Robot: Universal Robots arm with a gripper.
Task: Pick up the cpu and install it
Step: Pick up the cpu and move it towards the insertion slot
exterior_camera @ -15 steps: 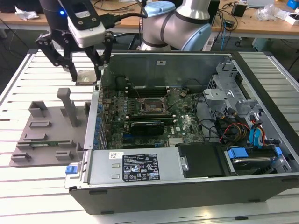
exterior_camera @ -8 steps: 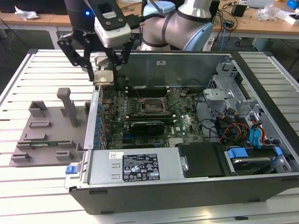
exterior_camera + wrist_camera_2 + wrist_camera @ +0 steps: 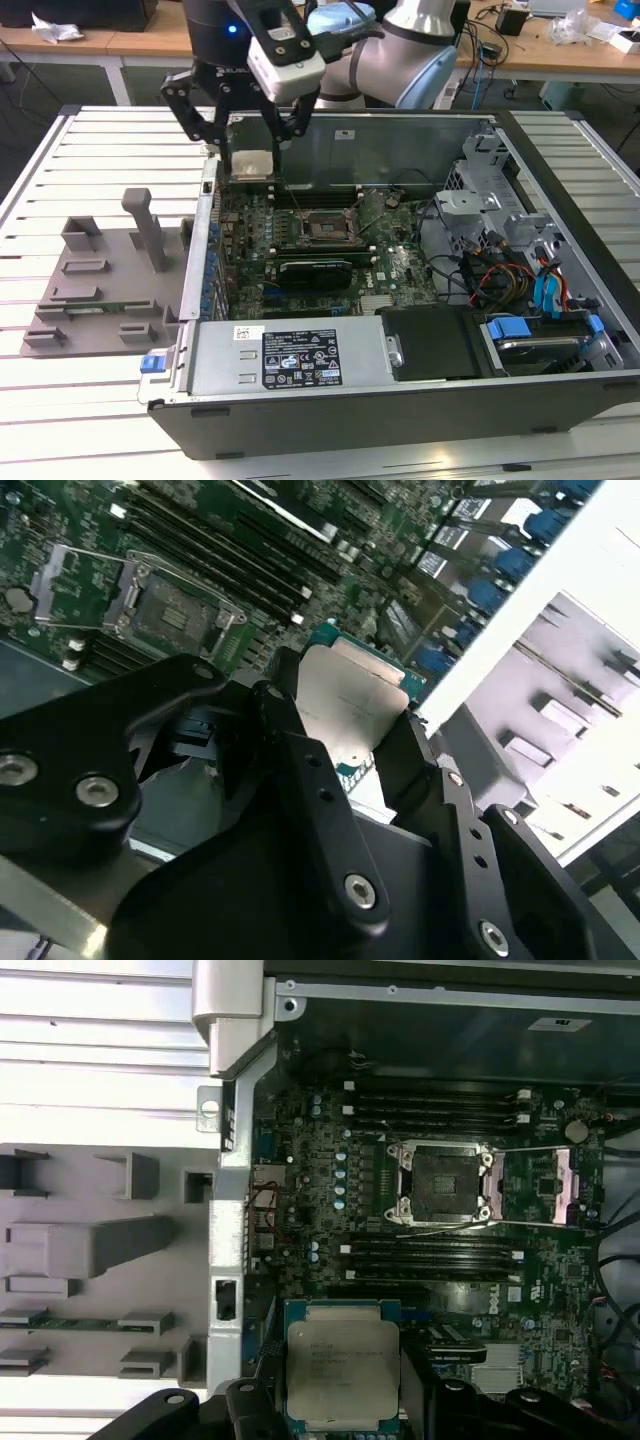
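The gripper (image 3: pixel 252 150) has its fingers (image 3: pixel 300 750) clamped on two edges of the cpu (image 3: pixel 343 1370), above the open computer case (image 3: pixel 420 400), toward the exterior view's left. Slatted white table (image 3: pixel 100 140) below; desks (image 3: pixel 150 45) beyond.

This is a robotics lab or workshop: a robot arm (image 3: pixel 410 50) hangs over an opened computer case (image 3: pixel 400 410) on a white slatted table (image 3: pixel 60 400), beside a grey parts fixture (image 3: pixel 100 270), with cluttered, cable-strewn wooden tables (image 3: pixel 560 58) behind.
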